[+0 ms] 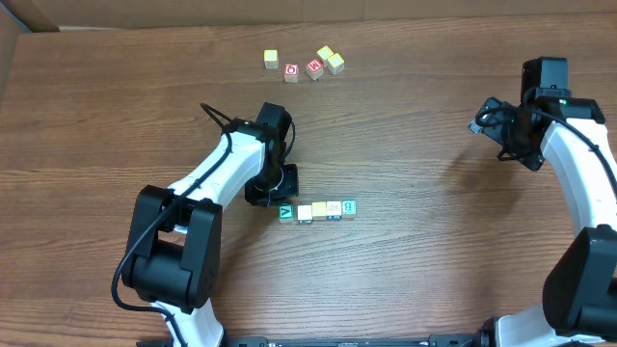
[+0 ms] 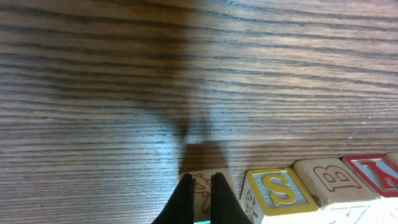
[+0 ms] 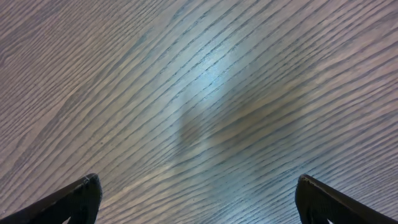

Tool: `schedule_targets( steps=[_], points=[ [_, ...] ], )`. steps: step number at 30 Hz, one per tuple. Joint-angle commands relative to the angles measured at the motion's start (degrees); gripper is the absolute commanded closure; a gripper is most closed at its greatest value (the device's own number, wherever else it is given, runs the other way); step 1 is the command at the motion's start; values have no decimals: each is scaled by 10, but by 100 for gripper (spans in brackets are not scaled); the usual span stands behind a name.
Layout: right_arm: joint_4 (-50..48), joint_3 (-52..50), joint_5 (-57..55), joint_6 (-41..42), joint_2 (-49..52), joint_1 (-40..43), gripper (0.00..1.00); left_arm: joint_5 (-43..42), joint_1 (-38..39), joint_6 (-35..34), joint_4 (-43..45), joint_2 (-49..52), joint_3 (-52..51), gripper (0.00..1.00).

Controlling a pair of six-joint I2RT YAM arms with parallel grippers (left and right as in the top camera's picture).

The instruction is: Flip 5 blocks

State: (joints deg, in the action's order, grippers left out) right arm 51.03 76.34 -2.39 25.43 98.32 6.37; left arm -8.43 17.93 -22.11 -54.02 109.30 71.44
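Observation:
A row of several blocks [image 1: 319, 210] lies mid-table, from a green V cube [image 1: 286, 213] on the left to a teal B cube [image 1: 349, 207] on the right. My left gripper [image 1: 281, 199] hangs just behind the row's left end, shut with nothing between its fingers. In the left wrist view the gripper [image 2: 201, 177] sits with its tips over a cream face with a line drawing [image 2: 203, 181]; an S block [image 2: 280, 190], a B block [image 2: 329, 180] and a red-framed one [image 2: 376, 174] run to the right. My right gripper [image 3: 199, 186] is open over bare wood, far right [image 1: 482, 125].
A loose cluster of yellow cubes [image 1: 271, 59] and red-faced cubes [image 1: 291, 72] sits at the back of the wooden table [image 1: 434, 251]. The table's back edge [image 1: 125, 27] lies just beyond them.

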Motion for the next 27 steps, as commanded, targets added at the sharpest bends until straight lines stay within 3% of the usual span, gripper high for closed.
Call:
schedule_targets(
  steps=[1, 27],
  points=[
    [-1, 7, -5, -2, -3, 1, 0, -17, 4, -2, 0, 1, -4, 96],
    [-1, 7, -5, -2, -3, 1, 0, -21, 4, -2, -2, 1, -1, 96]
  ],
)
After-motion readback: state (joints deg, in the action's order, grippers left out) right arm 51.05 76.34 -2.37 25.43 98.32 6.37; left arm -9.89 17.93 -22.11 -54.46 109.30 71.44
